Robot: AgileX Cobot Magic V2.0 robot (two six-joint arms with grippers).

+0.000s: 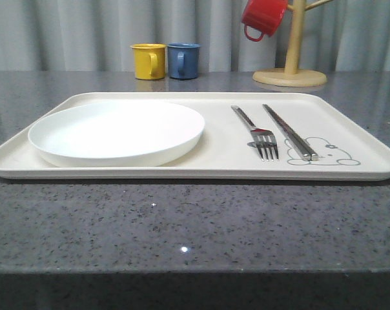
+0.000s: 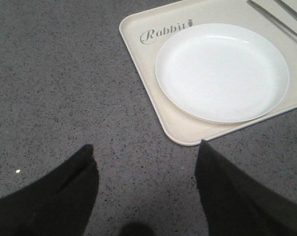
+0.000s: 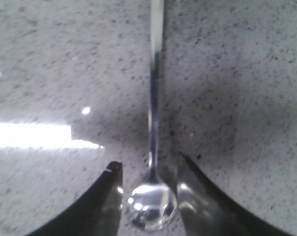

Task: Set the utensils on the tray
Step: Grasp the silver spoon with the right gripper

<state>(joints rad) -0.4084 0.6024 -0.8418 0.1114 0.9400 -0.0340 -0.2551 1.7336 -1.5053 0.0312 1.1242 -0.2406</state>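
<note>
Judging by the tray (image 1: 350, 169), I have the fork (image 1: 263, 143) and chopsticks (image 1: 288, 132) down beside its plate (image 1: 117, 132), only the spoon (image 3: 151, 199) left off it on the counter between my right gripper's (image 3: 147, 196) narrowly parted jaws, the left gripper (image 2: 143, 182) wide, empty.

Staged kitchen counter: granite worktop (image 1: 182, 219), mug tree (image 1: 290, 58), curtain (image 1: 85, 32).
</note>
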